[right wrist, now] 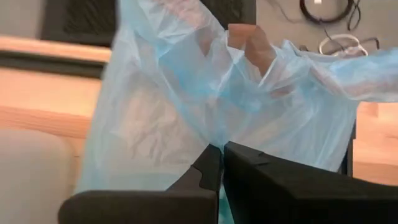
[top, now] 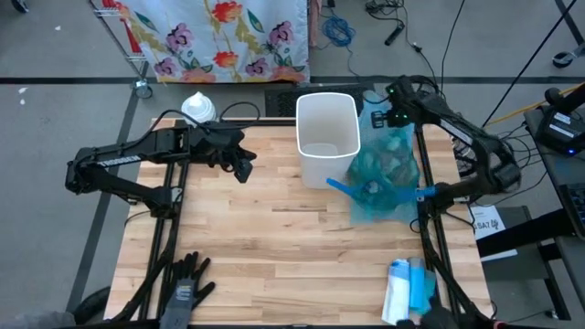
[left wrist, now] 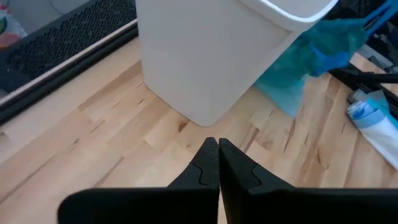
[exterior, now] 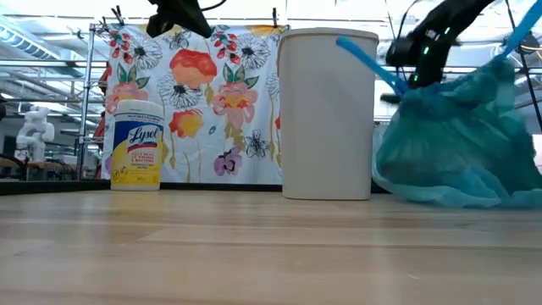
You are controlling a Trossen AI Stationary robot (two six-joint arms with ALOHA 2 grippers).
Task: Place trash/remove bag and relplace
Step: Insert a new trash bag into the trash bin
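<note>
Right tool [right wrist: 216, 152], fingers closed, pinches the thin, crinkled blue bag [top: 388, 174] (translucent, lumpy with trash), which rests on the wooden table [top: 274, 256] touching the smooth white bin [top: 327, 137]. Left tool [left wrist: 218, 149] hovers closed, empty.

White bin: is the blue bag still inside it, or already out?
Out. The filled blue bag sits on the table beside the upright white bin, which looks unlined; the right gripper is shut on its plastic.
</note>
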